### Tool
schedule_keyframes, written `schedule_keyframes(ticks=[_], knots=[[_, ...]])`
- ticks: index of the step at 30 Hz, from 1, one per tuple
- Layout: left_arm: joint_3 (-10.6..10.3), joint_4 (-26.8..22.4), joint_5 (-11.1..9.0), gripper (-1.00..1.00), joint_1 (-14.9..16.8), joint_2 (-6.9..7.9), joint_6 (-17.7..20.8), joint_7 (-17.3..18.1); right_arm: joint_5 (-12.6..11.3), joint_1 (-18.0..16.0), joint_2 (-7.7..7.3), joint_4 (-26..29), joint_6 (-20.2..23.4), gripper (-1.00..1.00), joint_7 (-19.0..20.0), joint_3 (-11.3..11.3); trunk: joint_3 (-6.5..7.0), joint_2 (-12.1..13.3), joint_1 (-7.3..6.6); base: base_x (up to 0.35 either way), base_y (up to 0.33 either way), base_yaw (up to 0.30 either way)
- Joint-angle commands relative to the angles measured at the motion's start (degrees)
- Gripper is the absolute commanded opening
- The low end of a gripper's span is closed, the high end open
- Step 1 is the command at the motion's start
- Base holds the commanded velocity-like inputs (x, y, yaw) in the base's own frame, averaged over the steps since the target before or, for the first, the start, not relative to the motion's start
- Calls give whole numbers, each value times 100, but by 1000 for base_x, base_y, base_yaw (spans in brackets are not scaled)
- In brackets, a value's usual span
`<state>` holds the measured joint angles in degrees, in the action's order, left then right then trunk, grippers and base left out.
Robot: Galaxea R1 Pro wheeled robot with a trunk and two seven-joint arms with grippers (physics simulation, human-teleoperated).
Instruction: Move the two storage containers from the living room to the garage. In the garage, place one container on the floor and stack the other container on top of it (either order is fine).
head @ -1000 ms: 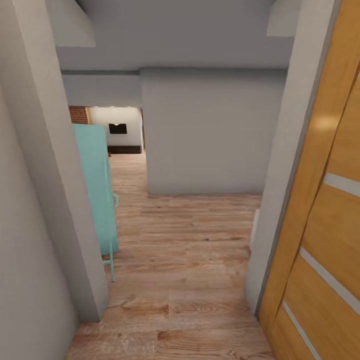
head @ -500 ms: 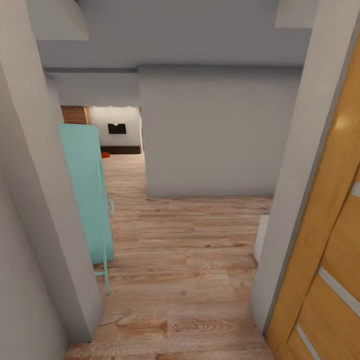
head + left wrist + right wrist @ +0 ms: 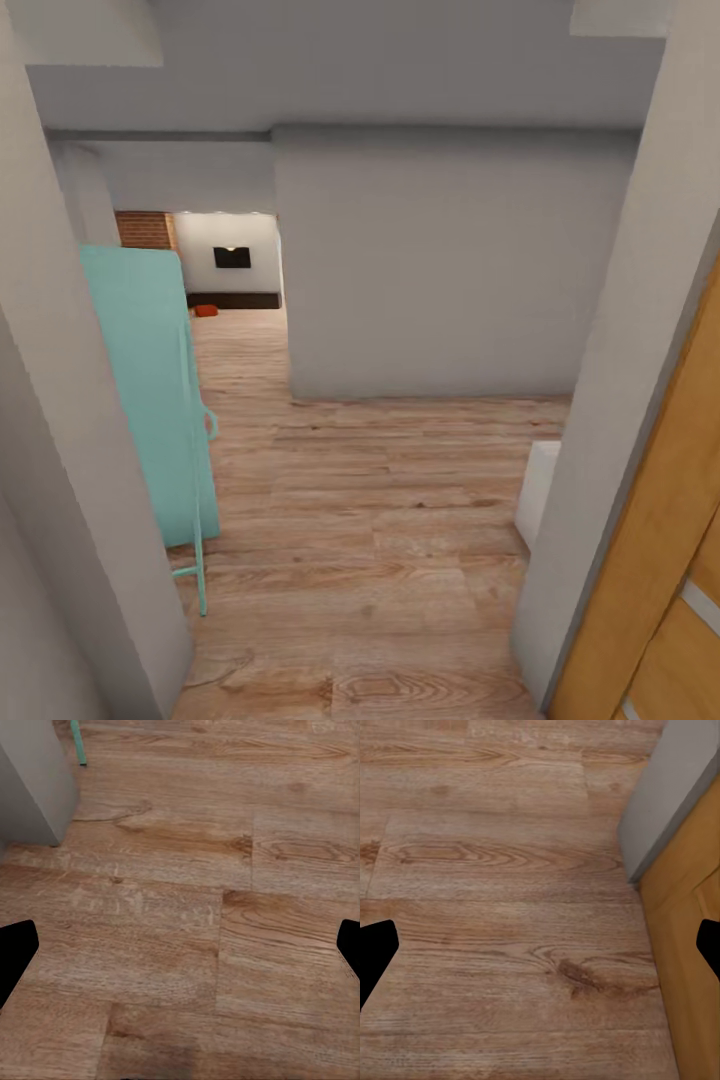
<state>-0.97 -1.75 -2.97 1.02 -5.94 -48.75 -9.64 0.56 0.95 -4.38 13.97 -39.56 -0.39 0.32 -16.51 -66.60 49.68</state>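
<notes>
The robot stood in a doorway on wood floor [image 3: 380, 520], on its way to fetch; nothing was carried yet. At the left stood one teal panel [image 3: 145, 390]. Past it, far down the hall, one small orange-red container [image 3: 206, 311] lay on the floor by the dark cabinet [image 3: 235, 299]; a second was not made out. At the right stood one wooden door [image 3: 670, 560]. Next, I judged, a drive down the hall. The left gripper [image 3: 180, 960] and right gripper [image 3: 540, 952] had jaws spread wide, empty.

left hand [image 3: 180, 952]: black fingertips | right hand [image 3: 540, 952]: black fingertips
</notes>
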Motion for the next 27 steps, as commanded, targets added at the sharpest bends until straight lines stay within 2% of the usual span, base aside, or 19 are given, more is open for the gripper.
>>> schedule_keyframes(ticks=[1, 9, 10, 11, 13, 14, 17, 19, 27], knots=[[-25, 18, -24, 100, 3, 14, -51, 4, 5, 2, -1, 9, -6, 100, -6, 3, -5, -3, 4, 319, 0, 0], [-25, 41, -12, 100, 3, 58, -88, -29, 9, 2, -1, 9, -8, 100, -18, 3, -5, -3, 4, 323, 0, 0], [-21, 41, -11, 100, 3, 88, -89, -39, 11, 2, -1, 9, -5, 100, -24, 3, -5, -3, 4, 325, 0, 0], [-6, 42, -26, 100, 3, 198, -86, -45, 15, 2, -1, 9, -1, 100, -95, 3, -5, -3, 4, 325, 0, 0], [-5, 39, -31, 100, 3, 241, -48, -44, 21, 2, -1, 9, 0, 100, -124, 3, -5, -3, 4, 325, 0, 0], [-7, 35, -32, 100, 3, 257, -6, -44, 23, 2, 1, 9, 0, 100, -130, 3, -5, -3, 4, 325, 0, 0], [-14, -40, -29, 100, 3, 326, 510, -52, 29, 2, 6, 9, -5, 100, -148, 6, -5, -3, 4, 325, 0, 0], [-20, -102, -29, 100, 3, 342, 711, -45, 23, 2, 7, 9, -8, 100, -151, 4, -5, -3, 4, 325, 0, 0], [-25, -176, -28, 100, 3, 356, 890, -23, 15, 2, 8, 9, -16, 100, -154, 3, -5, -3, 4, 325, 0, 0]])
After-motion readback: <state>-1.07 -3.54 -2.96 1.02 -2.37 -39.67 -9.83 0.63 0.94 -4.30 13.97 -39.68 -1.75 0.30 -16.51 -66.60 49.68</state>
